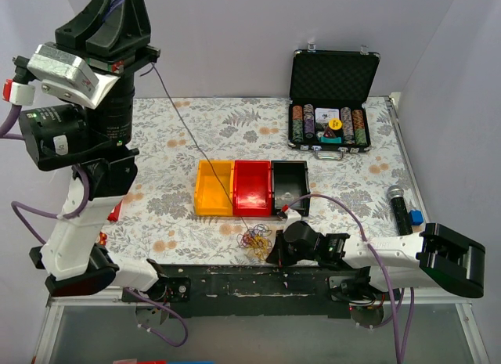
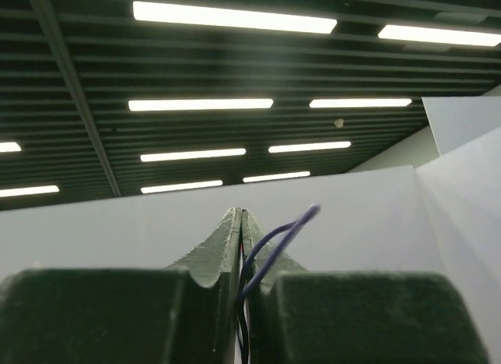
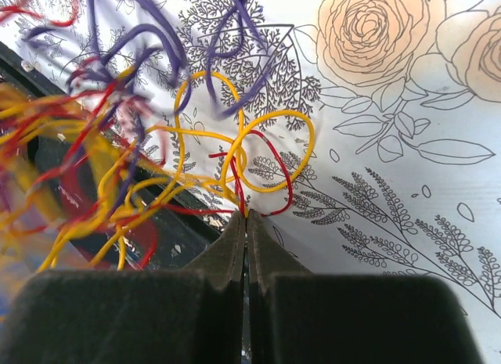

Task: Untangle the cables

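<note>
The cables (image 1: 255, 240) lie as a small tangle of thin yellow, red and purple wires on the flowered cloth by the table's near edge. In the right wrist view the cables (image 3: 164, 156) spread just ahead of the jaws. My right gripper (image 3: 246, 215) is shut on yellow and red strands at the tangle's edge, low at the table (image 1: 275, 250). My left gripper (image 1: 117, 2) is raised high at the far left, pointing up at the ceiling and shut (image 2: 240, 213) on a purple strand (image 2: 282, 235). That purple strand (image 1: 196, 141) runs taut down to the tangle.
Yellow (image 1: 213, 188), red (image 1: 252, 184) and black (image 1: 290, 184) bins stand in a row just behind the tangle. An open poker chip case (image 1: 333, 106) stands at the back right. A black microphone (image 1: 399, 207) lies by the right edge.
</note>
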Motion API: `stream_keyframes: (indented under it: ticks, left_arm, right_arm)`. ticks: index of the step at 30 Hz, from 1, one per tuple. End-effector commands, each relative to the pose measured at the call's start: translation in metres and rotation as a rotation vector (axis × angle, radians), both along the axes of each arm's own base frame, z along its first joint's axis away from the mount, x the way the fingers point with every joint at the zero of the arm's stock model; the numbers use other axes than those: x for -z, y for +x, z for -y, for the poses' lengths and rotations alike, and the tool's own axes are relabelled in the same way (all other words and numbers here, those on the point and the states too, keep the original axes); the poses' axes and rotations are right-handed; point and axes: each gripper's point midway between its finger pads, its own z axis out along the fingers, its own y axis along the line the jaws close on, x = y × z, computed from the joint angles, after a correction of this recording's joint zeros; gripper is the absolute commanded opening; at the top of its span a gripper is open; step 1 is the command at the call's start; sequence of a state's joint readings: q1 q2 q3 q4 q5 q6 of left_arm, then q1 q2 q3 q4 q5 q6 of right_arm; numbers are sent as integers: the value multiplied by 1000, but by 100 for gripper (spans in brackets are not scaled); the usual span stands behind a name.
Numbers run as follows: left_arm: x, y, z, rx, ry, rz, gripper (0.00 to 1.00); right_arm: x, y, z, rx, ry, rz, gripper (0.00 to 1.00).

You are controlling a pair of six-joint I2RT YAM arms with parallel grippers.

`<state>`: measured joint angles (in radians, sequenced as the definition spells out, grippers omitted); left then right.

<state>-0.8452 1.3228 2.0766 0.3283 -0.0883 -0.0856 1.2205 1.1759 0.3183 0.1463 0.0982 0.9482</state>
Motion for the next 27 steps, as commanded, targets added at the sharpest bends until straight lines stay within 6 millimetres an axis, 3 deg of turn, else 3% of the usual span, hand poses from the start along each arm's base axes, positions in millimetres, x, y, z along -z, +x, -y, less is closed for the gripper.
stream_keyframes:
  ticks: [1, 7, 12, 15, 16, 19, 22, 27]
  left_arm:
    - [-36, -26, -31, -137, -79, 174, 1]
    - [-55, -34, -32, -271, -139, 339, 0]
    - [-54, -38, -27, -325, -132, 413, 0]
    - [-44, -19, -12, -271, -61, 311, 0]
    - [-32, -4, -3, -246, -9, 221, 0]
    - [43, 39, 46, -167, 258, -10, 0]
    - [151, 61, 80, -75, 539, -248, 0]
    - [343, 64, 93, 6, 901, -533, 0]
  right_arm:
    - [55, -21, 69, 20, -308, -85, 1]
    - [66, -26, 84, 43, -376, -114, 1]
    - [67, -26, 91, 71, -391, -117, 1]
    - [64, -23, 90, 76, -385, -99, 1]
    - [59, -19, 87, 80, -372, -81, 1]
    - [39, -5, 75, 99, -327, -13, 1]
    - [18, 5, 64, 98, -301, 42, 1]
    - [0, 13, 61, 98, -274, 88, 1]
